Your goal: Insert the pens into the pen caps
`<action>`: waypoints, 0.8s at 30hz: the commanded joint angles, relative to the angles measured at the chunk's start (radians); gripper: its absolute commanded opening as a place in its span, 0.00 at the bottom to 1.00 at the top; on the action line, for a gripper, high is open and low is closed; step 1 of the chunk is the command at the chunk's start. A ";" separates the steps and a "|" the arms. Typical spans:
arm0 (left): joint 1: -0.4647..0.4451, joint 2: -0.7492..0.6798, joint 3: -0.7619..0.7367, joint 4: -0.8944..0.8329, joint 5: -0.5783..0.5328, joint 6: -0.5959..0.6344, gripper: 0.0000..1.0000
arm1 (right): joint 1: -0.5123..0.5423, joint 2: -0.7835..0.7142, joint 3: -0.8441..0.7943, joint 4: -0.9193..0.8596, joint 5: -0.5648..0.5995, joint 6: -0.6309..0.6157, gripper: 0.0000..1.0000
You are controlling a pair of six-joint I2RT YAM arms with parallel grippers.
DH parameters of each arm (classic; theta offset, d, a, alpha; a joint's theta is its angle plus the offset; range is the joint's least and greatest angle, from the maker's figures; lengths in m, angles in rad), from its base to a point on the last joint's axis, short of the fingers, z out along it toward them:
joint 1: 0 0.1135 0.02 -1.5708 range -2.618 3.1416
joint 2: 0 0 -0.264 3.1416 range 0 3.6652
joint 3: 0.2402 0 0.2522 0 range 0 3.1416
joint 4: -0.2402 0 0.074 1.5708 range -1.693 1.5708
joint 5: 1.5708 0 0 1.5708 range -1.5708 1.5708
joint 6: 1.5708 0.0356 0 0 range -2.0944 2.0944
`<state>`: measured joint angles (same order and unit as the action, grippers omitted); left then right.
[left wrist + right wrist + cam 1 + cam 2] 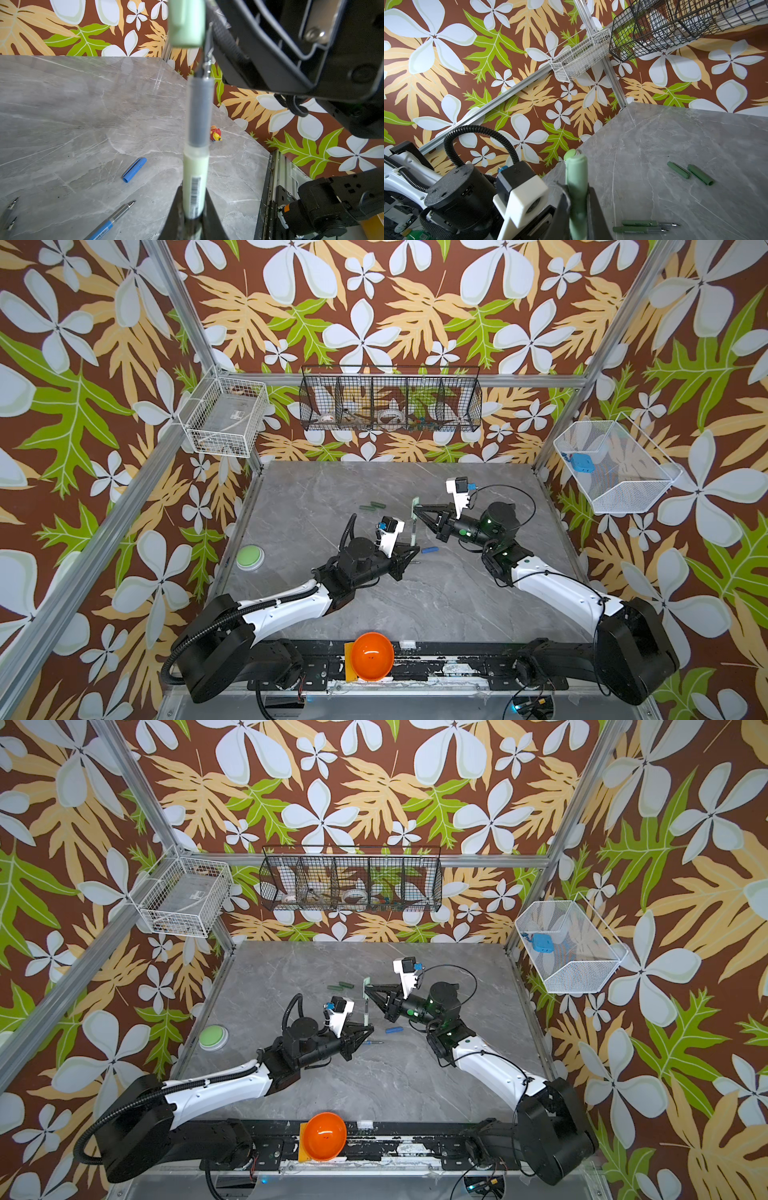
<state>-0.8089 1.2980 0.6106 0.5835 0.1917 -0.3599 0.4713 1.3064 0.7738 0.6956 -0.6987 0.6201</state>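
Pale green pen [196,166] is clamped in the left gripper [193,207], jaws narrow on the barrel's back end, tip aimed at the pale green cap [186,22]. The cap is pinched in the right gripper [577,199], jaws narrow on it, open end facing the pen. The tip sits just short of the cap mouth and is not inserted. The left wrist view shows it slightly off to one side. Pen and cap are both off the table [374,605], and in both top views they sit just behind the blue cap [430,549], toward the back wall.

- Blue cap: flat on the table, nothing touching it.
- Blue pen [110,223]: uncapped, near the blue cap on its front-left, partly under the left gripper.
- Two dark green caps [376,505]: side by side, back-left of the blue cap.
- Two dark green pens [639,223]: uncapped, side by side, farther from the blue cap than the blue pen.
- Red toy figure [215,134]: apart from the blue cap, near the table edge.
- Green button [250,556]: far left of the blue cap.
- Orange bowl [372,655]: well in front of the blue cap, on the front rail.
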 commanded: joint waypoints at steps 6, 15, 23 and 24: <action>-0.001 -0.003 -0.012 0.026 -0.003 0.002 0.00 | 0.001 -0.017 0.029 -0.032 0.013 -0.046 0.10; -0.001 -0.004 -0.008 0.026 -0.004 0.008 0.00 | 0.002 -0.026 0.029 -0.053 0.018 -0.058 0.10; -0.003 -0.022 0.021 -0.003 0.003 0.015 0.00 | 0.001 -0.015 0.003 -0.015 0.014 -0.032 0.10; -0.003 -0.021 0.032 -0.021 0.003 0.018 0.00 | 0.001 -0.013 0.003 -0.012 0.013 -0.030 0.10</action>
<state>-0.8108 1.2846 0.6189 0.5537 0.1909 -0.3599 0.4740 1.2873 0.7799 0.6518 -0.6880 0.5789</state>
